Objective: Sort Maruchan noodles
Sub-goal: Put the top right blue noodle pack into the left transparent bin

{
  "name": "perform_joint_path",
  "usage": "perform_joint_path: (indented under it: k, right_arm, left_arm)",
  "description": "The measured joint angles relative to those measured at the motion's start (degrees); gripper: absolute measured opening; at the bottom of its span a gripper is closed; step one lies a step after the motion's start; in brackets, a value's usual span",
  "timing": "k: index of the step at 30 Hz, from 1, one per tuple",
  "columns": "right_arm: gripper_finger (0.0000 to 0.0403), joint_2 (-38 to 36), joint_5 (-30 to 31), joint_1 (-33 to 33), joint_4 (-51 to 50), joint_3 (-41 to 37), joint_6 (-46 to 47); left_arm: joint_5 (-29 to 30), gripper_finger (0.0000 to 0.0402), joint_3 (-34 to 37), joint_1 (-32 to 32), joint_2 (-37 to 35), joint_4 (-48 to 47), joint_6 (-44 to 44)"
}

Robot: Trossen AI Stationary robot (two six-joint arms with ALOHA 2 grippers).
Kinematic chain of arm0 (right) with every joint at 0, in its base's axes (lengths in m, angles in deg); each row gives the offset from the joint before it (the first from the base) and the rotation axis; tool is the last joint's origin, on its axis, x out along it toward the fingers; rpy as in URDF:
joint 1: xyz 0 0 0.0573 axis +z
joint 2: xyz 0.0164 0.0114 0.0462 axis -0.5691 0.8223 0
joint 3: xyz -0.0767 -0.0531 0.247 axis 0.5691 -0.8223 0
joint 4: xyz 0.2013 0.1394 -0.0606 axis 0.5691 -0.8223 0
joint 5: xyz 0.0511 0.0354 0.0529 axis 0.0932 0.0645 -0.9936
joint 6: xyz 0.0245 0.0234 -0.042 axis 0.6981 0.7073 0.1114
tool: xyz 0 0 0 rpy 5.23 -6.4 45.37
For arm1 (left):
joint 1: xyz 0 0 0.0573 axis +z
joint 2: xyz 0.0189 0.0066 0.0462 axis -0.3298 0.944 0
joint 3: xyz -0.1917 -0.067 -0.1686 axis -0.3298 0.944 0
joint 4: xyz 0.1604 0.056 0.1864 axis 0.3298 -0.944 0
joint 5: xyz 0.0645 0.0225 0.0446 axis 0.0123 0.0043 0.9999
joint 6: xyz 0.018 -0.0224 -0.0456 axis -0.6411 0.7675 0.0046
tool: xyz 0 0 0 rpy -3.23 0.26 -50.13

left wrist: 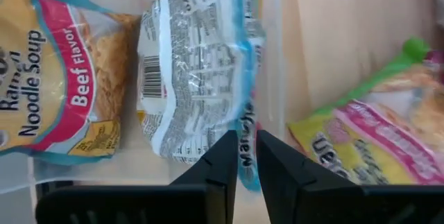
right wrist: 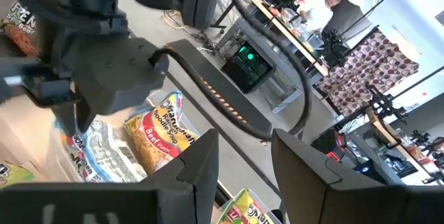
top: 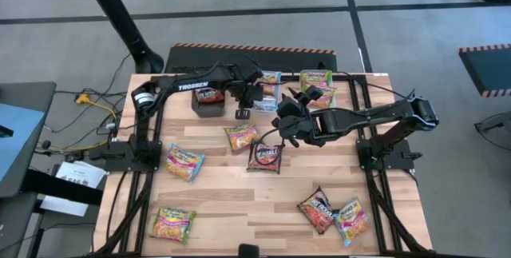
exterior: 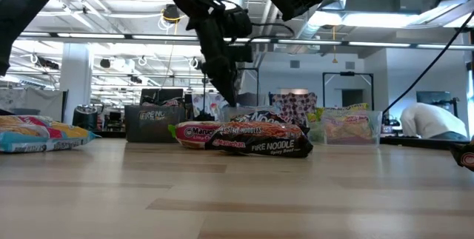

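The left tool (left wrist: 246, 156) is down at the far side of the tabletop (top: 263, 210), in a clear tub (top: 274, 97) that holds blue-edged noodle packets. Its two dark fingers (left wrist: 220, 156) stand only a narrow gap apart, with the edge of a blue-edged packet (left wrist: 198, 64) between them — that packet lies label-back up, barcode showing. Whether the fingers actually press on the edge cannot be told. Just beside it in the same tub lies a Beef Flavor packet (left wrist: 66, 71), face up.

The right tool (top: 289, 117) hangs above the middle of the tabletop, near the tubs, its fingers (right wrist: 198, 165) parted with nothing between them.

A neighbouring tub (top: 318, 87) holds green/yellow-edged packets (top: 316, 79). A black box (top: 209, 101) stands just beside the left arm's wrist.

Loose packets are spread over the wood: a pink-and-yellow one (top: 240, 137) and a dark fire-noodle packet (top: 266, 156) near the centre, touching in the low view; a blue-edged one (top: 184, 162) toward the left; a green-edged one (top: 172, 224) at the near left corner; and a dark packet (top: 317, 210) beside a blue-edged one (top: 351, 219) at the near right.
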Motion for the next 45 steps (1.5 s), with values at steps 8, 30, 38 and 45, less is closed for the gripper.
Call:
perform_joint_path:
  k: [8, 30, 38, 45]
  right_arm:
    - [0.0157, 0.02, 0.04, 0.31, -0.33, 0.07, 0.06]
    - [0.0157, 0.04, -0.02, 0.39, -1.73, 0.04, 1.49]
    - [0.0157, 0.04, -0.09, 0.39, -1.72, 0.04, 1.49]
    - [0.0157, 0.04, -0.11, 0.39, -1.70, 0.02, 1.49]
  left_arm:
    - [5.91, 0.0046, 0.00, 0.56, 4.05, 3.42, 0.39]
    - [11.07, 0.0045, -0.91, 2.01, 3.89, 14.83, 3.22]
    - [14.24, 0.0045, -0.96, 4.44, 3.89, 19.33, 5.98]
    - [11.07, 0.0045, -0.96, 6.84, 3.92, 21.99, 12.18]
